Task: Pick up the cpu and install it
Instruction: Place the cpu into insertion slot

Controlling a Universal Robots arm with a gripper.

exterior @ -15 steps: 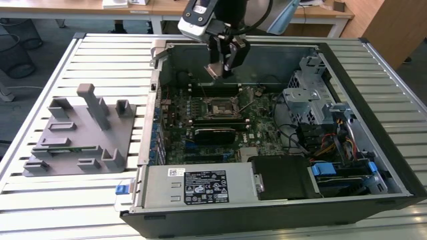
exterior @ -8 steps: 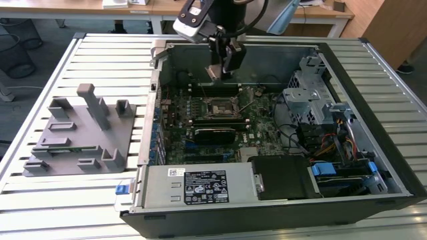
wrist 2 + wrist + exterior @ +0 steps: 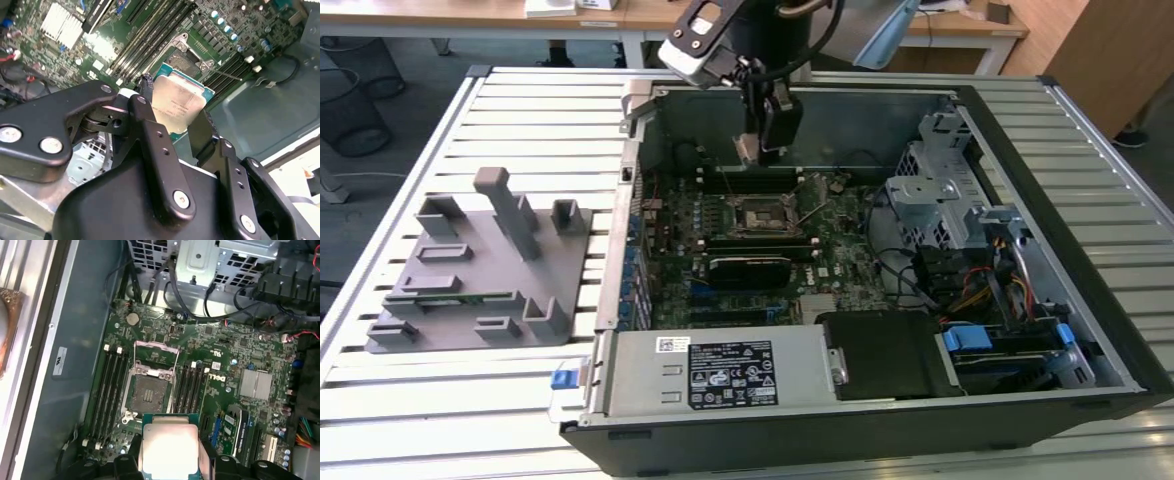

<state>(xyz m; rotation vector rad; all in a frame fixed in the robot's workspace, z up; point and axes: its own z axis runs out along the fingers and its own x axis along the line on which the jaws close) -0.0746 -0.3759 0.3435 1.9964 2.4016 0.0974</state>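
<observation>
Hand (image 3: 173,114) points down over the motherboard (image 3: 226,347), gripping the cpu (image 3: 169,447).

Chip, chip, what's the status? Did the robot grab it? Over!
Gripper shut on the chip. Chip held above the motherboard, not in the socket yet. Socket open and bare, nothing seen blocking it. Over.
</observation>
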